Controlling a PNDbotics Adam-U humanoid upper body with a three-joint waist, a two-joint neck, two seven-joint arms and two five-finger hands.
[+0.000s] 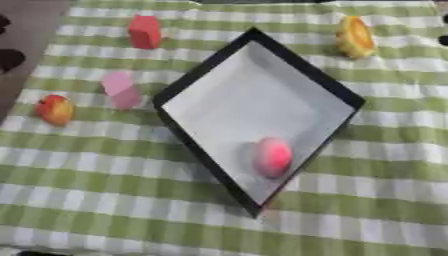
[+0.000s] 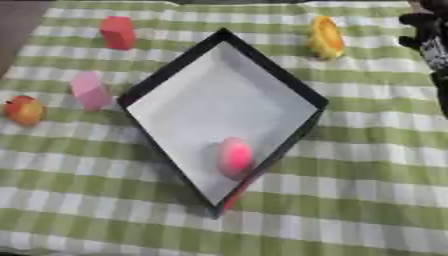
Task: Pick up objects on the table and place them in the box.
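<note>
Since only the pink ball (image 1: 272,156) sits in the box (image 1: 302,67), next pick looks like the yellow piece (image 2: 326,37): probably light, rigid, slick. Best pinched across its flat faces. Right hand (image 2: 429,37) nearby, grip unreadable.

We see even, fairly bright light, soft and without hard glare. Both views are blurred all over; edges smear and the checks of the green-and-white cloth (image 1: 105,190) run together. Inside the box (image 1: 262,60) the white floor shades grey toward its upper walls, brighter at the middle. The pink ball (image 1: 272,156) casts a faint soft shadow to its left. The pink block (image 1: 121,90) and red block (image 1: 144,32) show only weak shadows on the cloth. The orange piece (image 1: 355,37) has a slightly brighter face. The right hand (image 2: 430,37) at the right edge reads as a dark shape, detail lost. No clear bending at the edges.
</note>
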